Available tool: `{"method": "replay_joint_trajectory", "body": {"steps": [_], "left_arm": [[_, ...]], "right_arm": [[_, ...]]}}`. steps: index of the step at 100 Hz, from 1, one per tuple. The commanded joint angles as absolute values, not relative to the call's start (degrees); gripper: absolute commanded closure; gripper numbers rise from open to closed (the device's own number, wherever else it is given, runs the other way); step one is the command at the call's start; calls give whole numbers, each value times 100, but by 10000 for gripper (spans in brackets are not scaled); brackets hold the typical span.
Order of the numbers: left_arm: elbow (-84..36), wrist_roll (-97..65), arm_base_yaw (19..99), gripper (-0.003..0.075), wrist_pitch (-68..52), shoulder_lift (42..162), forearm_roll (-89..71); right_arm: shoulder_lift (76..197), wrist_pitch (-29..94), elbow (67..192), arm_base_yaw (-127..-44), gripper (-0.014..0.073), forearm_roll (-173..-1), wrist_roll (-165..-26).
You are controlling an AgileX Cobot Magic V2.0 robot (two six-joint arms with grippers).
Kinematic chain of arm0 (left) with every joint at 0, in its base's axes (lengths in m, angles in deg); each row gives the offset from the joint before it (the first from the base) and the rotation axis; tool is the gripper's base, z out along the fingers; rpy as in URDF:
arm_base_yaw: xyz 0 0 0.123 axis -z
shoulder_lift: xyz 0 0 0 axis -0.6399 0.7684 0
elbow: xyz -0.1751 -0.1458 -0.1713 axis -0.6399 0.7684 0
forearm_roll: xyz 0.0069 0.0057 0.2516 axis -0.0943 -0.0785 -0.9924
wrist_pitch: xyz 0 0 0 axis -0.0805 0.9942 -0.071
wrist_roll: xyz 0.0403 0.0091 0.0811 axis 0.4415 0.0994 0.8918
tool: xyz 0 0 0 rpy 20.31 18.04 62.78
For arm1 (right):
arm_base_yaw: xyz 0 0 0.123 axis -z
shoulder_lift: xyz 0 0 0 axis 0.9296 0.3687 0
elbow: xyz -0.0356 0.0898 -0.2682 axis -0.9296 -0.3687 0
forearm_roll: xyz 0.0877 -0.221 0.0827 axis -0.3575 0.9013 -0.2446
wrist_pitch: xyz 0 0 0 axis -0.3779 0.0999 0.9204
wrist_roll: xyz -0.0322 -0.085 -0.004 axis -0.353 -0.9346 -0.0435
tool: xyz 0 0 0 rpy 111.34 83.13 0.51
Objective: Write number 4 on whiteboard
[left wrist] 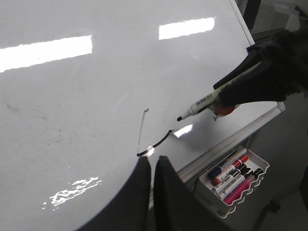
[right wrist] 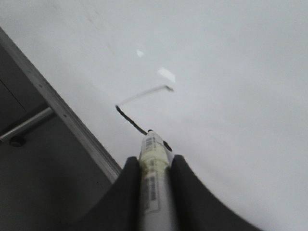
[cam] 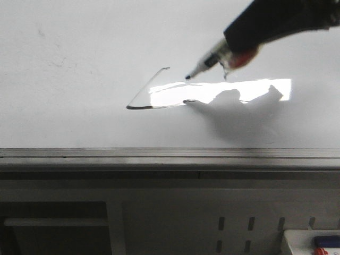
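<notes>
The whiteboard (cam: 79, 42) fills most of the front view. Two dark lines of the number 4 are on it: a thin slanted stroke (cam: 149, 87) and a horizontal bar (cam: 141, 108) running into the glare patch. My right gripper (cam: 239, 48) is shut on a white marker (cam: 210, 61). The marker's tip (cam: 187, 77) hangs a little above the board, just beyond the bar's right end. In the right wrist view the fingers (right wrist: 130, 183) clamp the marker (right wrist: 154, 163) above the strokes (right wrist: 127, 118). My left gripper (left wrist: 153, 161) is shut and empty, held back from the strokes (left wrist: 142, 130), out of the front view.
The board's grey metal frame (cam: 159, 154) runs along the front edge. A white tray (left wrist: 250, 190) with several markers hangs below the frame at the right and also shows in the front view (cam: 297, 241). A bright glare patch (cam: 265, 87) lies right of the strokes.
</notes>
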State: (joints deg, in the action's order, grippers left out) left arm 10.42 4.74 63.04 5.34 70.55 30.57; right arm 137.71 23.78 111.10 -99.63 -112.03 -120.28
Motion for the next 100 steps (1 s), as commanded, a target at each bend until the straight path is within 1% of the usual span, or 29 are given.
{"method": "replay_joint_trajectory", "body": {"steps": [1, 19, 46, 67, 100], "left_arm": [[893, 466, 6298, 741, 395, 7072, 3301], [893, 466, 6298, 741, 395, 7072, 3301], [893, 466, 6298, 741, 436, 7072, 3301], [893, 466, 6298, 741, 444, 7072, 3301], [893, 466, 6298, 741, 501, 7072, 3301]], "right_arm": [[13523, 2640, 11467, -10099, 654, -11279, -12080], [13676, 2855, 11632, -10160, 654, -11264, -12080], [14312, 3459, 11632, -10160, 658, -11070, -12080], [14564, 3532, 11632, -10160, 658, -11070, -12080], [14613, 3672, 11632, -10160, 658, -11067, -12080]]}}
